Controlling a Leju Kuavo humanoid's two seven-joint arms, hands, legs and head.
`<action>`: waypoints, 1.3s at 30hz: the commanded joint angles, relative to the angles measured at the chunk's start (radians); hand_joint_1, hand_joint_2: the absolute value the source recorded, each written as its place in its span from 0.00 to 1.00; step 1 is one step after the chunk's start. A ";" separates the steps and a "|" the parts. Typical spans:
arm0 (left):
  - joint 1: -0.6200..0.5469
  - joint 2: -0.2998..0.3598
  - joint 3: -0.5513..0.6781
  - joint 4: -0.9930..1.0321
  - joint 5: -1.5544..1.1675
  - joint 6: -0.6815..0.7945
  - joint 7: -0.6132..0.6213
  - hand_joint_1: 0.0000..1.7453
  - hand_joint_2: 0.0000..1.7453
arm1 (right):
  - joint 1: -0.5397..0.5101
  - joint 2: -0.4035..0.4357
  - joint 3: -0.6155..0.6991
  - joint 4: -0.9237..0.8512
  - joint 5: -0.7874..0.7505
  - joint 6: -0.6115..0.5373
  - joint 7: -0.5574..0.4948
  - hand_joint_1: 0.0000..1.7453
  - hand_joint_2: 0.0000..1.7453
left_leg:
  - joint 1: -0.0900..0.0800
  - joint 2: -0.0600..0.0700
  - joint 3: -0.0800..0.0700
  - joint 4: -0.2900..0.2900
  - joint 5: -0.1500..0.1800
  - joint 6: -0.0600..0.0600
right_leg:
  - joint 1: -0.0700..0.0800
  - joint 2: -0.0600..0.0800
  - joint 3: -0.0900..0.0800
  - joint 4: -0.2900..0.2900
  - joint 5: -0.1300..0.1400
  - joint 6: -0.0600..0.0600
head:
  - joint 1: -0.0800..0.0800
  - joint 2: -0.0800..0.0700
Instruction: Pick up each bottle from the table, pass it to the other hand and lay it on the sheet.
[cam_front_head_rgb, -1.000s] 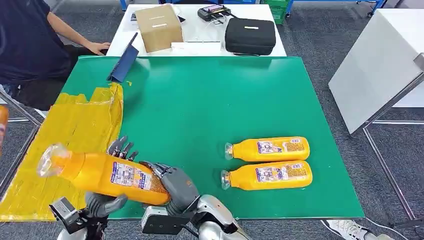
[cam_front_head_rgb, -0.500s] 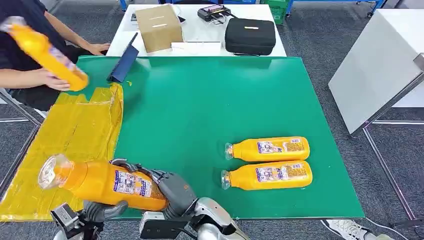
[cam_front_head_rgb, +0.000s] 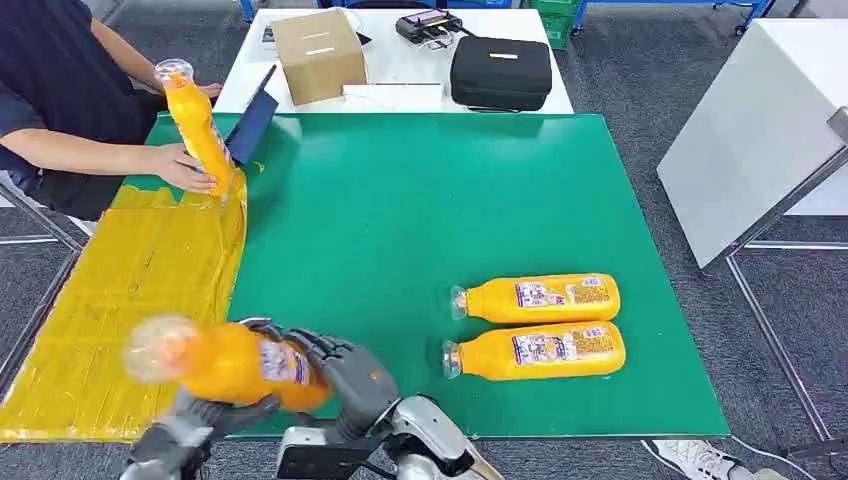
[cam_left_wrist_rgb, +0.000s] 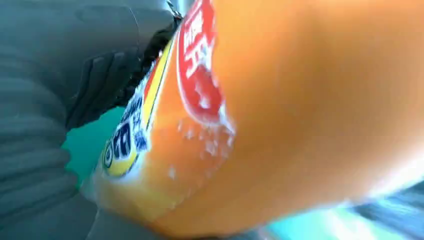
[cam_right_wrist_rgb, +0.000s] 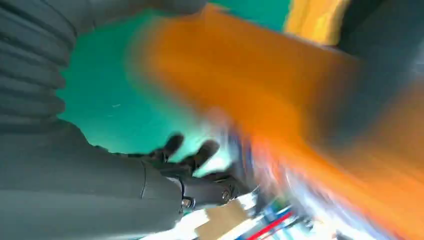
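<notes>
While the left hand's fingers (cam_front_head_rgb: 300, 345) clasped the orange plastic juice bottle (cam_front_head_rgb: 225, 362) mid-handover, it hung above the yellow sheet (cam_front_head_rgb: 120, 290).

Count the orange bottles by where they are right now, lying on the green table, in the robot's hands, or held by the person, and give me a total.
Lying on the table: 2
In the robot's hands: 1
Held by the person: 1
Total: 4

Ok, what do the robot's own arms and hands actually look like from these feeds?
Both hands, left hand and right hand, are dark grey with darker fingers. The wrist views show a grey ribbed cover and thick grey thumb. The right arm is silver, with a dark boxy wrist module.
</notes>
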 joint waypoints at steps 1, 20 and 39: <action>-0.030 -0.030 0.148 0.075 -0.676 0.541 0.227 1.00 1.00 | 0.163 -0.261 -0.248 -0.379 -0.021 0.021 0.010 0.00 1.00 | 0.000 -0.004 0.002 -0.001 0.000 0.000 | 0.000 -0.002 0.004 -0.002 -0.001 0.000 | 0.000 0.000; -0.211 0.168 0.033 0.655 -0.920 0.597 0.508 1.00 1.00 | 0.305 -0.525 -0.623 -0.604 -0.166 0.146 -0.044 0.00 1.00 | -0.003 -0.002 0.004 -0.001 -0.001 0.000 | -0.002 -0.001 0.004 -0.001 -0.001 0.000 | 0.000 0.000; -0.241 0.305 -0.071 0.762 -0.615 0.210 0.226 0.00 0.00 | 0.331 -0.758 -0.646 -0.518 -0.055 0.379 0.037 0.00 1.00 | -0.004 0.004 0.024 -0.003 -0.008 0.000 | -0.003 0.007 0.025 -0.002 -0.002 0.000 | -0.001 0.000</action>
